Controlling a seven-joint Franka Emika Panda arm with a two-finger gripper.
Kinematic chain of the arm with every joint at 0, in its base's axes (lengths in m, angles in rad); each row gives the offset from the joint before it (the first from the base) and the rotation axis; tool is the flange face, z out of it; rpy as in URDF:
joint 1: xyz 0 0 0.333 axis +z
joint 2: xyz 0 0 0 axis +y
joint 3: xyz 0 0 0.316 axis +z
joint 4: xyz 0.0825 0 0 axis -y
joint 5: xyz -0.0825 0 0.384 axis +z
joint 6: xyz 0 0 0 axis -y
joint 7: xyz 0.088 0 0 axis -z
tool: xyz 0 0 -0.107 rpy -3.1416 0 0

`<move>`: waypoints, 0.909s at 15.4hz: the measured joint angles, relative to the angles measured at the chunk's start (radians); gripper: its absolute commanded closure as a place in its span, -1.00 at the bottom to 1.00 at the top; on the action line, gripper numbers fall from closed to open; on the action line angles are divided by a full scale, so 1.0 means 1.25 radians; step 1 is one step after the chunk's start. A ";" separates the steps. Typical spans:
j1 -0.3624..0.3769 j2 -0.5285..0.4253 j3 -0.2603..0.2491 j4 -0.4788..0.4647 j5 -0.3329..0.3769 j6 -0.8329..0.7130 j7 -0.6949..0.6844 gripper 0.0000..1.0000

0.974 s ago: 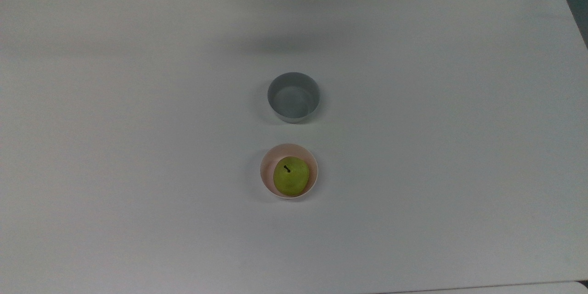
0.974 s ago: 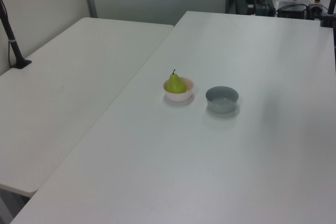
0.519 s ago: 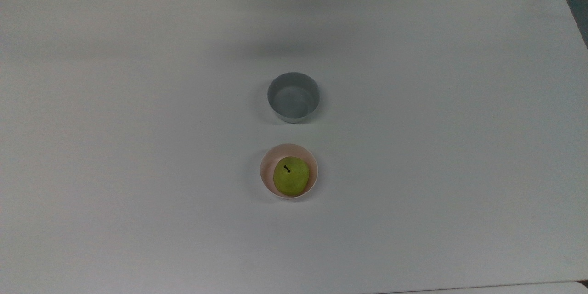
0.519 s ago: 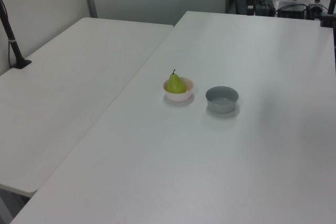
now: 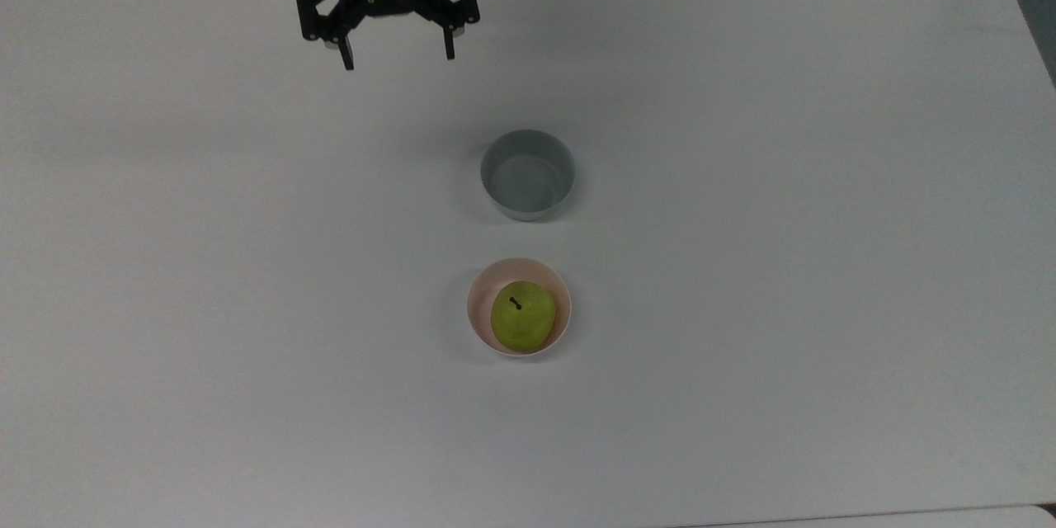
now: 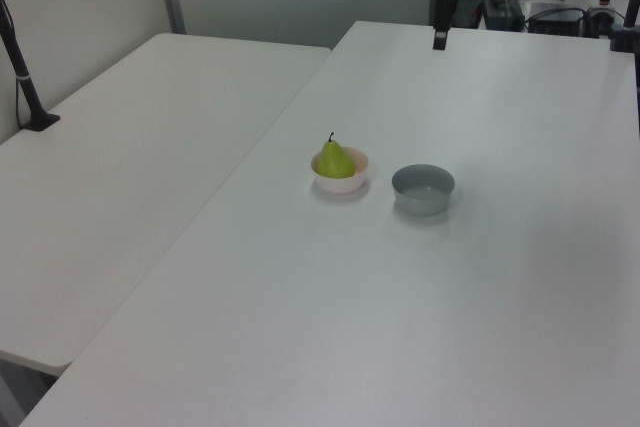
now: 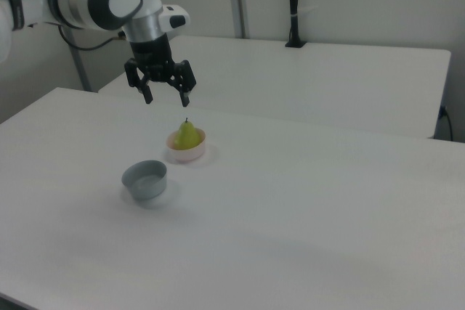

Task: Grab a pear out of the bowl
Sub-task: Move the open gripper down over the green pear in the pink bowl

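Nearest the bottom edge of the top view, the pear (image 5: 522, 315) sat inside the pale pink bowl (image 5: 480, 299), stem up and dark at the tip. In the left view the pear (image 6: 335, 159) stood upright, its body rising above the rim of the bowl (image 6: 341, 183). Nothing touched either item.

Just beyond it in the top view, a grey-blue bowl (image 5: 527, 174) stood on the white table (image 5: 784, 264), near the pink one but clearly apart from it. In the right view this grey-blue bowl (image 7: 144, 179) lay nearer the camera, with the pear (image 7: 187, 135) and its bowl (image 7: 187, 153) behind.

Farthest, near the top view's upper edge, my gripper (image 5: 399, 58) hung above the table, well apart from both bowls. Its two fingers were spread wide with nothing between them. In the right view my gripper (image 7: 166, 97) pointed downward, above the tabletop.
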 measured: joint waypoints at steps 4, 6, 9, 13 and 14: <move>0.011 0.049 0.007 0.000 0.000 0.086 0.000 -1.00; 0.019 0.073 0.008 0.000 0.001 0.119 0.000 -1.00; 0.041 0.117 0.009 -0.001 0.001 0.186 0.017 -1.00; 0.068 0.178 0.009 -0.001 0.001 0.274 0.059 -1.00; 0.072 0.190 0.009 -0.001 0.001 0.289 0.062 -1.00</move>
